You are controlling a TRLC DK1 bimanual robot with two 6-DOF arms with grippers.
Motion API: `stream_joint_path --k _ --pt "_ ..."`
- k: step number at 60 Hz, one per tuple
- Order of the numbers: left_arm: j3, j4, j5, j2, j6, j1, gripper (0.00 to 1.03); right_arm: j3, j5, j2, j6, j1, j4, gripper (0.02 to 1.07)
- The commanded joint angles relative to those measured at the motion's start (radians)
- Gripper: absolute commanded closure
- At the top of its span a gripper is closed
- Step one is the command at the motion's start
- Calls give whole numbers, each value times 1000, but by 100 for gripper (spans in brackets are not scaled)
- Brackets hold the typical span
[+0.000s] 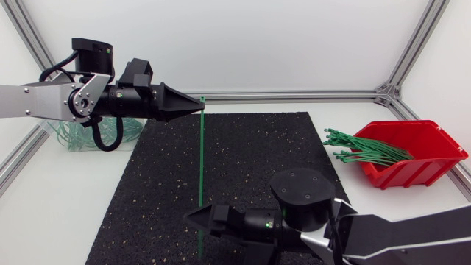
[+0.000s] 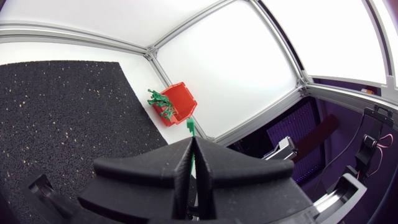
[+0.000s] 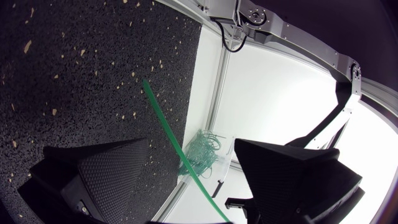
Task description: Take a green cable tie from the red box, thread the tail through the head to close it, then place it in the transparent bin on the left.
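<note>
Above the black mat (image 1: pixel 250 162), my left gripper (image 1: pixel 199 105) pinched a thin, straight, unlooped green cable tie (image 1: pixel 201 154) by one end; my right gripper (image 1: pixel 193 217) stood wide around it.

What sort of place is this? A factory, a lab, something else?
Probably a robotics lab test bench: a white table fenced by aluminium framing, a left arm and right arm over a black mat, and a red box of green cable ties to practise on.

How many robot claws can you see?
2. The left claw is at the mat's far side, shut on a green cable tie. The right claw is at the near side, open, with the tie between its fingers.
</note>
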Motion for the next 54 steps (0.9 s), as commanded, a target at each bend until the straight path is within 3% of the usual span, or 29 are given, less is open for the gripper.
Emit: stream_joint_path --k 1,9,14,24,29,35,54 --pt "-22 4 15 16 19 0 99 15 -5 25 -23 15 0 14" --pt "-22 4 15 16 19 0 99 17 -17 30 -12 12 -10 28" --pt "-22 3 15 15 19 0 99 17 -17 30 -8 9 -7 46" --pt "-20 3 15 15 19 2 99 5 -23 19 11 6 -14 49" --pt "-22 3 15 15 19 2 99 0 -21 17 11 9 -26 70" --pt "-20 1 15 13 19 0 99 0 -17 14 9 12 -42 83" --pt "-19 -6 15 4 19 3 99 -12 -12 -23 9 12 -77 86"
